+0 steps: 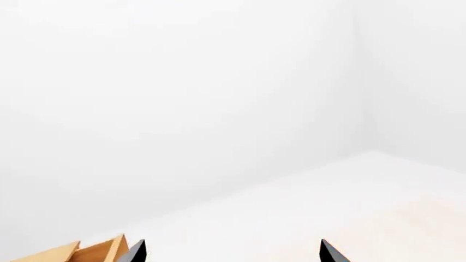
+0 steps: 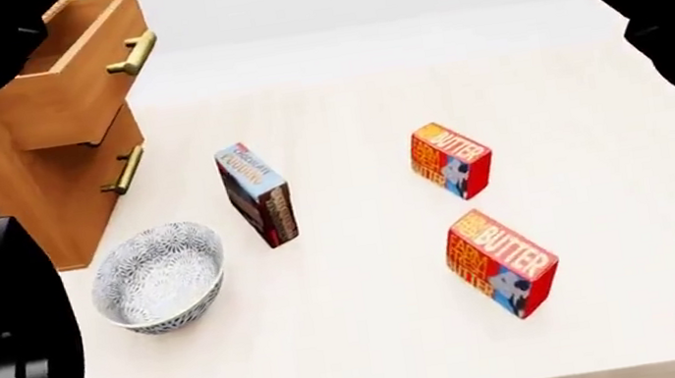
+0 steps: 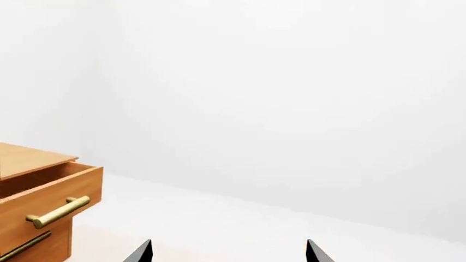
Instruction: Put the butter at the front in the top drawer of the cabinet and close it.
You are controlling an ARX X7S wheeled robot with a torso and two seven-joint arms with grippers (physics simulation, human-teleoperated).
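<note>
Head view shows the butter [image 2: 501, 261], the nearer of two identical red boxes, lying flat on the counter [image 2: 373, 343] toward the robot's right, well apart from the cabinet [image 2: 41, 196] at far left. The top drawer [image 2: 76, 72] already stands pulled out, its brass handle [image 2: 133, 54] facing the counter. The other butter box [image 2: 451, 160] lies just behind the first, and a chocolate pudding box [image 2: 258, 194] stands on edge near a patterned bowl [image 2: 159, 276].

Judging by its look, the box is light, stiff cardboard with smooth printed faces (likely a bit slippery), so pinching across its narrow width, on the long sides near the middle, seems safest.

Both wrist views show only fingertips spread wide apart, left gripper [image 1: 231, 252] and right gripper [image 3: 227, 252] alike, holding nothing.
</note>
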